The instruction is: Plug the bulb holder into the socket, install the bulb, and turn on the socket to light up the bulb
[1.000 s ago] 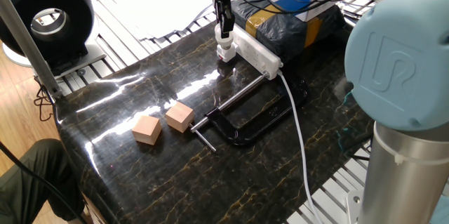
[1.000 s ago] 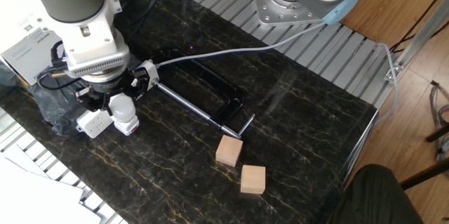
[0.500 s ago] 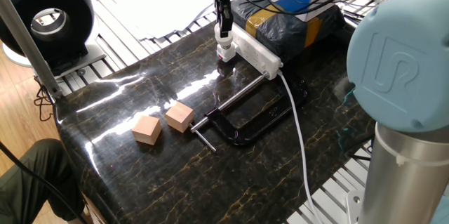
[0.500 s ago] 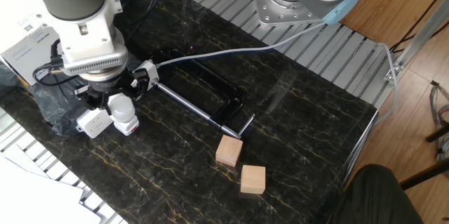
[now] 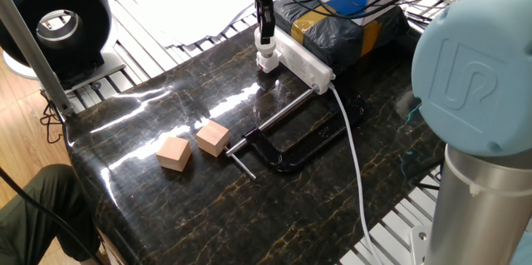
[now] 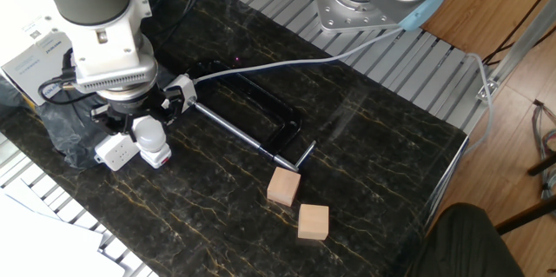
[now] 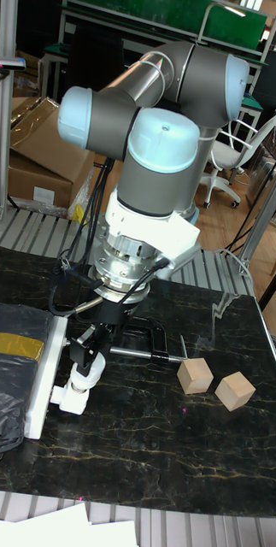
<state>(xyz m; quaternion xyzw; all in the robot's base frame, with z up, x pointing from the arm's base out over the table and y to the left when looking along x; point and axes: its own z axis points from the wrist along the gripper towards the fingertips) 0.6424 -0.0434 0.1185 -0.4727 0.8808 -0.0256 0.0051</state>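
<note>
The socket (image 5: pixel 304 61) is a long white power strip lying at the far edge of the dark table, also visible in the other views (image 6: pixel 113 150) (image 7: pixel 40 376). The white bulb holder (image 5: pixel 268 65) (image 6: pixel 162 157) (image 7: pixel 71 398) sits against the strip's left end. The white globe bulb (image 5: pixel 265 49) (image 6: pixel 150 134) (image 7: pixel 86 373) stands upright on top of the holder. My gripper (image 5: pixel 265 34) (image 6: pixel 146 124) (image 7: pixel 90 352) points straight down, its dark fingers shut on the bulb's upper part.
A black C-clamp (image 5: pixel 293 136) (image 6: pixel 261 119) lies mid-table beside the socket's white cable (image 5: pixel 353 153). Two tan wooden cubes (image 5: pixel 212 138) (image 5: pixel 174 153) sit nearer the front. A black bag with yellow tape (image 5: pixel 332 24) lies behind the socket.
The wrist has barely moved over the bulb. The bulb, holder and socket stay where they were.
</note>
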